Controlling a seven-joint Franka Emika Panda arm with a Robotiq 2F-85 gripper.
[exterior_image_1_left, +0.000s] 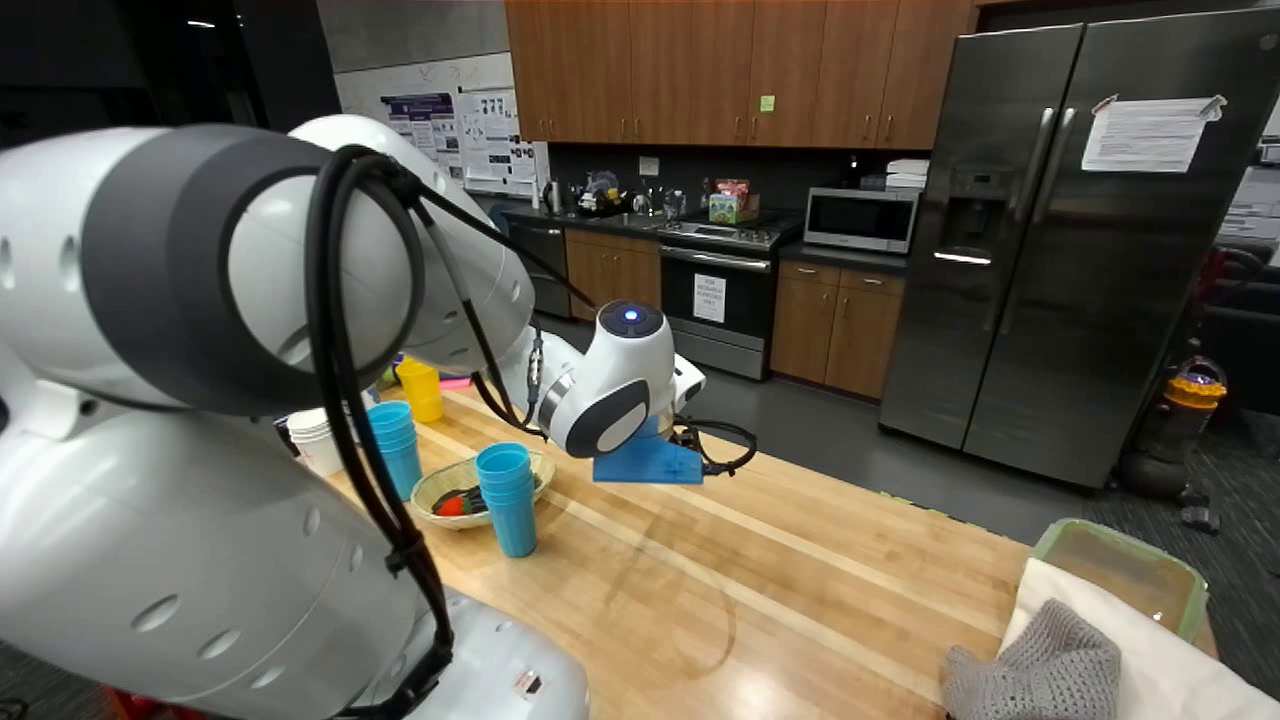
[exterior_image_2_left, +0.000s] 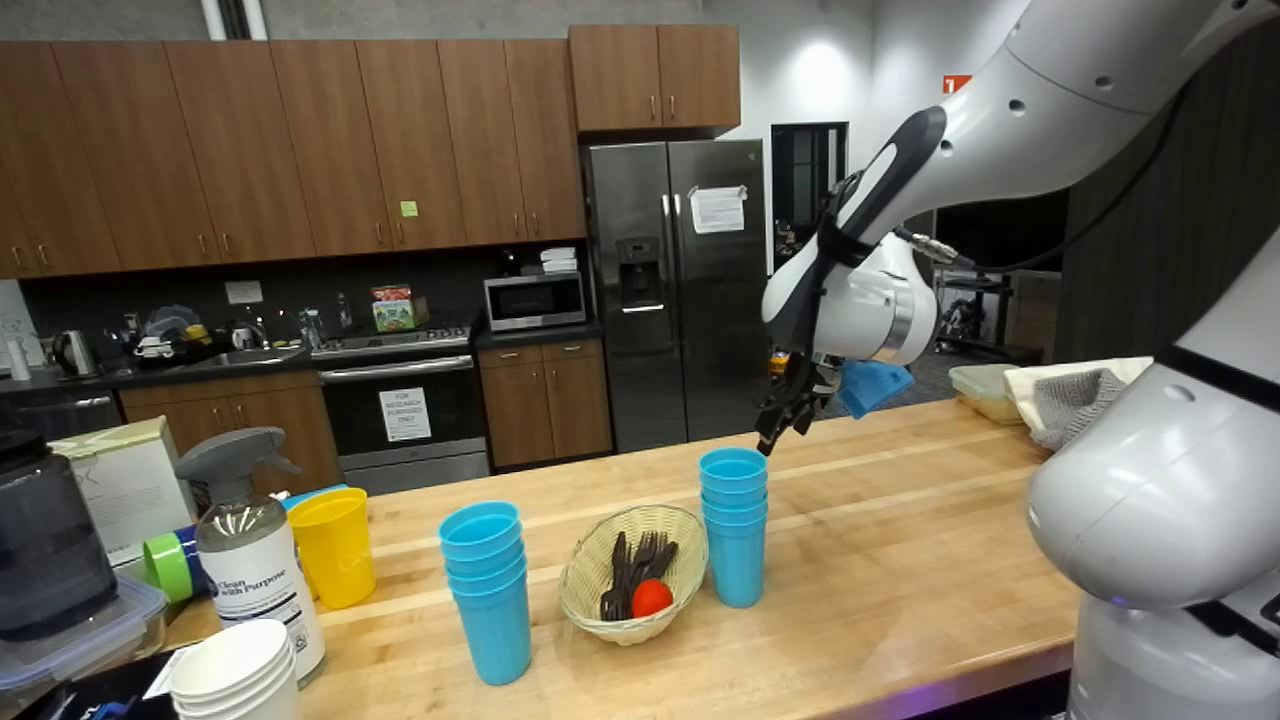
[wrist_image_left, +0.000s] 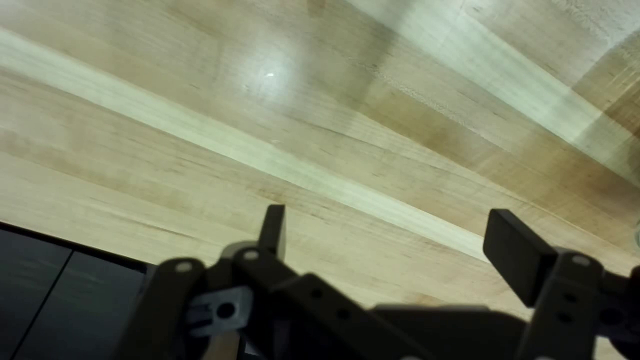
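My gripper (wrist_image_left: 387, 225) is open and empty, its two dark fingers wide apart over the bare wooden table (wrist_image_left: 175, 165) in the wrist view. In an exterior view the gripper (exterior_image_2_left: 785, 425) hangs above the table, beyond a stack of blue cups (exterior_image_2_left: 735, 540). That stack also shows in an exterior view (exterior_image_1_left: 508, 505). Beside it a woven basket (exterior_image_2_left: 590, 535) holds dark forks (exterior_image_2_left: 625, 570) and a red ball-like thing (exterior_image_2_left: 652, 598). A second blue cup stack (exterior_image_2_left: 490, 610) stands on the basket's far side from the gripper. A blue plate-like part (exterior_image_1_left: 648, 462) on the wrist hides the fingers there.
A yellow cup (exterior_image_2_left: 335, 550), a spray bottle (exterior_image_2_left: 258, 580) and white cups (exterior_image_2_left: 240, 680) stand at one table end. At the opposite end are a green-rimmed container (exterior_image_1_left: 1195, 600), a white cloth (exterior_image_1_left: 1165, 645) and a grey knit cloth (exterior_image_1_left: 1045, 670). The table's edge shows in the wrist view.
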